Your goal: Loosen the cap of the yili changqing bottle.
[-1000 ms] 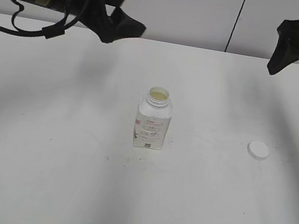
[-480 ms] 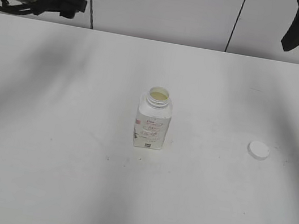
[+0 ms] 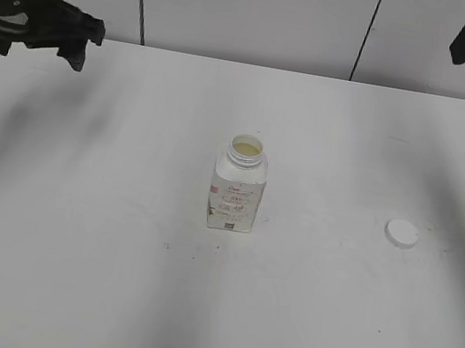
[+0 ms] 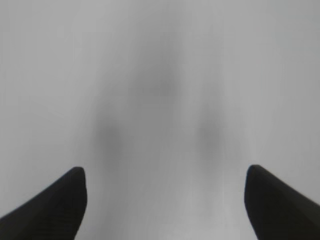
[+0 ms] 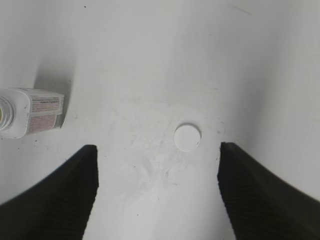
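Hovering high over the table [image 3: 93, 258], I hold both grippers apart and empty. My right gripper [image 5: 157, 192] looks straight down on the cap [image 5: 187, 137], which lies flat on the table just ahead of my spread fingers [image 5: 60, 195]. The bottle [image 3: 236, 188] stands upright with its neck open, well off to that gripper's left. My left gripper [image 4: 165, 202] sees only bare table.

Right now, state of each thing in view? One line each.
yili changqing bottle: upright on the table, neck open, no cap on it.
cap: off, lying flat on the table, apart from the bottle.
left gripper: open, empty, raised.
right gripper: open, empty, above the cap.
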Motion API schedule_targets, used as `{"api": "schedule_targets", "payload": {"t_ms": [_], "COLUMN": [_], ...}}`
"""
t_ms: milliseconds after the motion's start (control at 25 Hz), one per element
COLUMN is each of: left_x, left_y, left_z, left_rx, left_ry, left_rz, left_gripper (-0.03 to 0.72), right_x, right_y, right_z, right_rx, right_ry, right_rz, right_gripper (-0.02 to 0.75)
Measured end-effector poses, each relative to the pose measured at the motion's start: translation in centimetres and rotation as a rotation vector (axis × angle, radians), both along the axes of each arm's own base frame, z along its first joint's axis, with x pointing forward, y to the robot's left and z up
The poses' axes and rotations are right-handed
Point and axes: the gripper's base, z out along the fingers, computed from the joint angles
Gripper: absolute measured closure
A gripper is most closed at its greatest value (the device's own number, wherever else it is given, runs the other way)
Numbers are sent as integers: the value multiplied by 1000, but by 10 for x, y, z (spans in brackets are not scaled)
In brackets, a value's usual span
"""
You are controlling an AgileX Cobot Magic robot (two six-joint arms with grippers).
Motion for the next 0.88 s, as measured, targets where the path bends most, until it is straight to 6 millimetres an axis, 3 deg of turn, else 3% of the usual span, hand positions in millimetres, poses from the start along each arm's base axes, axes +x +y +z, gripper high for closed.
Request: {"api": "schedule_targets", "payload": {"t_ms": [400,560,880], "left_x": [-16,-19,-25], "left_y": [9,8,7], "left_z": [32,41,53], "left_rx": [-47,-43,-52], "left_ry": [338,364,347], "left_rz": [68,31,-17], "left_gripper": [103,103,105], "right_x": [-2,-2,-18], "right_y": [-1,-1,-9], "right_z": [4,3,-31], "right_rx": [33,49,-40], "right_ry": [15,30,140], "right_rz": [-90,-138,-156], "right_gripper": [153,153,153]}}
